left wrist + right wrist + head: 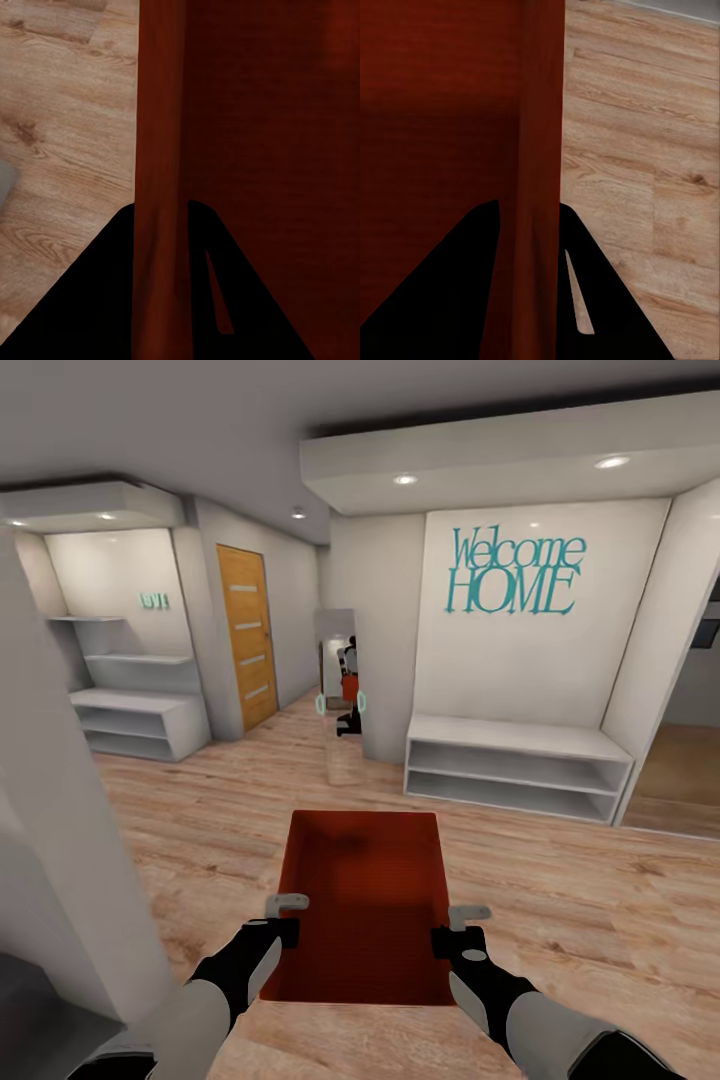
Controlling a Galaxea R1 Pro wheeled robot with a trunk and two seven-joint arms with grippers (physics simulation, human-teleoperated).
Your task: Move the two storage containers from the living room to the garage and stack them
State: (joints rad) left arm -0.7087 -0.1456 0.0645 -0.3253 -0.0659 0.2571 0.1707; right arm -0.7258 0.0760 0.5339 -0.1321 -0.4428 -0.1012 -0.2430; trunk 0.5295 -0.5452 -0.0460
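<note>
Light wood plank flooring of an entry hall lies below one storage container, carried low ahead with its long axis pointing forward, the left hand and right hand each clamped on a side wall, equally near.

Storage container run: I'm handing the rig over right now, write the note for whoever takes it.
Left claw: shut on the storage container's left wall, one finger each side of it in the left wrist view.
Right claw: shut on the container's right wall the same way.
The container hangs level between both arms over the light wood plank floor, open top up, nothing inside.
The robot faces a hallway with a white bench shelf under a "Welcome HOME" sign, a mirror and a wooden door.
Done: one container picked up.
Left: carry it to the garage, set it on the concrete, fetch the second container and stack it.
</note>
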